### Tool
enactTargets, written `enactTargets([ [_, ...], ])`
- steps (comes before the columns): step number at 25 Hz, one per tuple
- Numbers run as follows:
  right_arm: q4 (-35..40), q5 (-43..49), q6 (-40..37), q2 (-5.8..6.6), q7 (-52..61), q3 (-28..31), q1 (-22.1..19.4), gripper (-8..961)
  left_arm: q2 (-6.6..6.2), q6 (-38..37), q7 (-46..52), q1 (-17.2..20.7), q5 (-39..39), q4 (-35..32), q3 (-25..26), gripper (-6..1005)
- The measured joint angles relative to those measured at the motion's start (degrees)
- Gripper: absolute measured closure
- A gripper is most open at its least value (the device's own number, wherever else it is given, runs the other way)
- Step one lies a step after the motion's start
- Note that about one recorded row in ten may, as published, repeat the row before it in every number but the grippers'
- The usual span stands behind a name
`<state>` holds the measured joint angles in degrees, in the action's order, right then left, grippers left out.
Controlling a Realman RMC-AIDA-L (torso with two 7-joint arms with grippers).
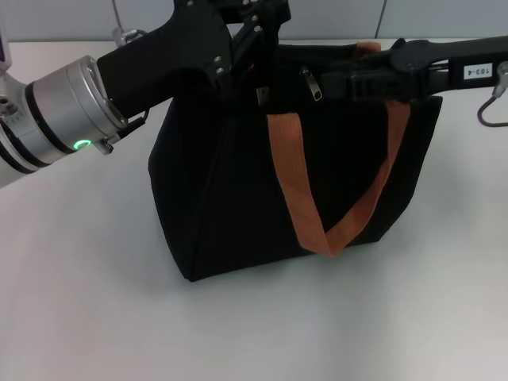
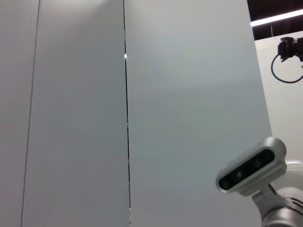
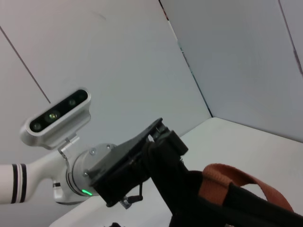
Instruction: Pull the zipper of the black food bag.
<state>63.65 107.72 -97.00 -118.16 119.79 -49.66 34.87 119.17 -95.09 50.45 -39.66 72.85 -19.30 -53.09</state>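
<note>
- First, on your left, the left gripper (image 1: 255, 32) reaches over the top rear edge of the black food bag (image 1: 238, 190); you cannot tell whether it grips anything, because black fingers merge with black fabric.
- Moving to the middle, the zipper (image 1: 311, 84) hangs on the top edge, its silver tab dangling just beside the orange strap (image 1: 298, 182). Judging by that, the pull looks barely begun or not yet begun; how far the track is open you cannot tell.
- On your right, the right gripper (image 1: 361, 79) lies across the top, its tip close beside the zipper; a hold cannot be confirmed.
- Only the head view shows the zipper. The right wrist view shows the left gripper (image 3: 156, 156) from the far side and a strap; the left wrist view shows mostly wall panels (image 2: 189, 94).
</note>
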Motion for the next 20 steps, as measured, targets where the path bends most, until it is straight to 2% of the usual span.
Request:
enactTargets([
  [3,-0.9,0.1,1.5,-0.08,-0.8,-0.9,0.1,595,0.0,0.0,0.0,-0.1,0.0,0.0,0.0,976],
  [11,-2.6,0.2,6.1,-0.13,-1.4,-5.7,0.6,599,0.0,-0.2,0.0,-0.1,0.0,0.1,-0.1,975],
  [15,-2.7,0.2,7.8,-0.32,-1.2,-8.0,1.1,638,0.0,-0.2,-0.1,-0.2,0.0,0.0,-0.2,973],
  [20,-2.4,0.1,8.3,-0.77,-1.3,-7.9,0.8,686,0.0,-0.2,-0.1,-0.2,0.0,0.0,-0.2,970],
])
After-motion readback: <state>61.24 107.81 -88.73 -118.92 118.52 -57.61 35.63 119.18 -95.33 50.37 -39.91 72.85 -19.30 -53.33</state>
